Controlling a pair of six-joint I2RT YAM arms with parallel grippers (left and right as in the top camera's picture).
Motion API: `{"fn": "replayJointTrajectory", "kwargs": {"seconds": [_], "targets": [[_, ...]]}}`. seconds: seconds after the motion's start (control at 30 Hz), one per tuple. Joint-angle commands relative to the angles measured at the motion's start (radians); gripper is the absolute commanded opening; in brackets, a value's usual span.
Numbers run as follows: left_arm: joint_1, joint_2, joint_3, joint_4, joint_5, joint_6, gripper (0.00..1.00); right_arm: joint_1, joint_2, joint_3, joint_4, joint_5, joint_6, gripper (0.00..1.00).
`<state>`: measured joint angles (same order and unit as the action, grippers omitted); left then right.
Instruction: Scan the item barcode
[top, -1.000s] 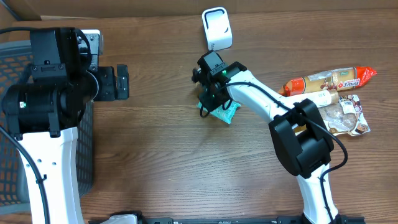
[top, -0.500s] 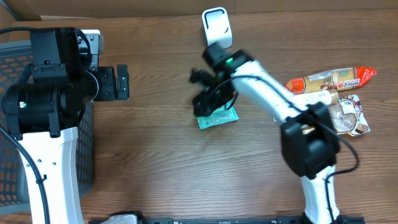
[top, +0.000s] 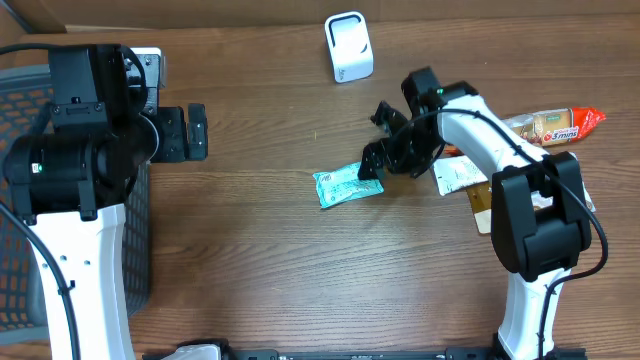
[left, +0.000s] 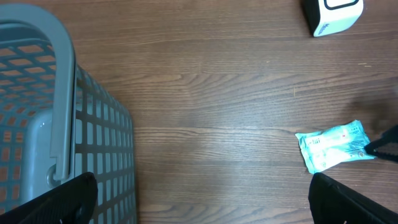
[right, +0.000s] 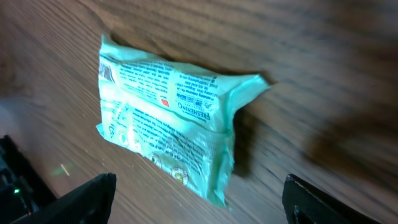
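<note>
Saw right gripper (top: 380, 140) spread wide, pinching nothing. Found teal packet (top: 347, 185) lying flat on table (top: 250, 260) just beside it, well apart from white scanner (top: 349, 46). Judged scan not shown done; pick-up and presentation left. Saw left gripper (top: 197, 132) spread too, empty, by basket (left: 62, 124). Located barcode: at packet's upper-left edge in right wrist view.

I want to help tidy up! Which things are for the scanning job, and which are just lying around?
For the job: teal packet, white scanner.
Just lying about: grey basket, snack packs at the right.
</note>
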<state>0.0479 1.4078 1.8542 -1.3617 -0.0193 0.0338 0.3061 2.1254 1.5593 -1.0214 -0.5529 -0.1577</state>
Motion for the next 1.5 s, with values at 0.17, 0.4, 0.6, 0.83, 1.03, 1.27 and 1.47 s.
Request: {"fn": "replayJointTrajectory", "kwargs": {"seconds": [0.17, 0.4, 0.6, 0.83, 1.03, 1.27, 1.47], "targets": [[0.004, 0.004, 0.006, 0.004, -0.006, 0.019, 1.00, 0.003, -0.014, -0.140, 0.185, -0.149, 0.082, 0.84], [0.004, 0.004, 0.006, 0.004, -0.006, 0.019, 0.99, 0.015, -0.010, -0.272, 0.433, -0.159, 0.259, 0.74], [0.004, 0.004, 0.006, 0.004, -0.006, 0.019, 1.00, 0.048, 0.006, -0.347, 0.555, -0.156, 0.315, 0.45], [0.004, 0.004, 0.006, 0.004, -0.006, 0.019, 1.00, 0.060, 0.007, -0.348, 0.552, -0.168, 0.315, 0.14], [0.004, 0.004, 0.006, 0.004, -0.006, 0.019, 1.00, 0.053, 0.006, -0.337, 0.568, -0.214, 0.314, 0.04], [0.004, 0.004, 0.006, 0.004, -0.006, 0.019, 1.00, -0.017, -0.069, -0.237, 0.479, -0.314, 0.293, 0.04], [0.004, 0.004, 0.006, 0.004, -0.006, 0.019, 0.99, -0.070, -0.289, -0.228, 0.465, -0.317, 0.187, 0.04]]}}
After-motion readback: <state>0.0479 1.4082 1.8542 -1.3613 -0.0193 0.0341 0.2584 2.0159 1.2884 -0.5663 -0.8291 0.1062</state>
